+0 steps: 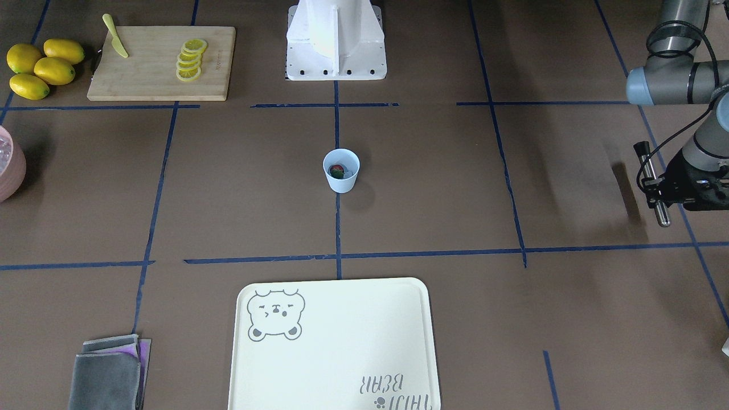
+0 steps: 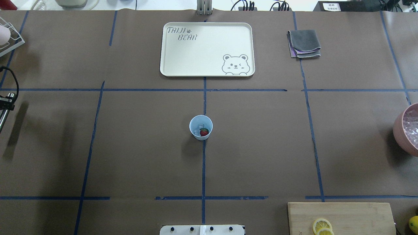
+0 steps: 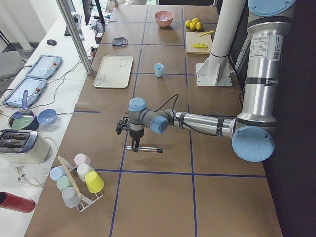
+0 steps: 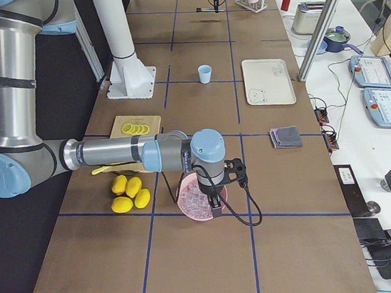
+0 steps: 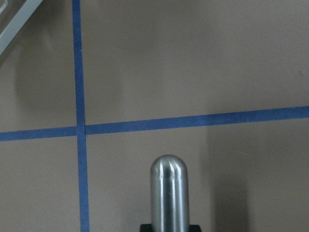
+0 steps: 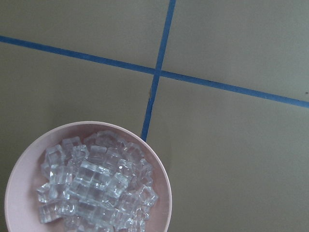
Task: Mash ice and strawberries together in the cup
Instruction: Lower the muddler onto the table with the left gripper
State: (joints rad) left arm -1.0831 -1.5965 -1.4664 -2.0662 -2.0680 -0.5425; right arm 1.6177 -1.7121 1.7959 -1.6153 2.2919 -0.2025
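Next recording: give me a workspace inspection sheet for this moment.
Surface: brown table with a blue tape grid.
Job's things: cup upright mid-table, strawberry and ice inside.
Clutter: tray, cloth, pink bowl of ice cubes, board with lemon slices and knife, lemons.
Grippers: left gripper shut on a metal rod; right gripper over the bowl, state unclear.
Cables: left cable and right cable loop at the wrists.
Surroundings: bench with toaster; cup rack on the brown table.

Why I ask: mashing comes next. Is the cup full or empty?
Partly filled: the upright cup holds a strawberry and pale ice at its bottom.
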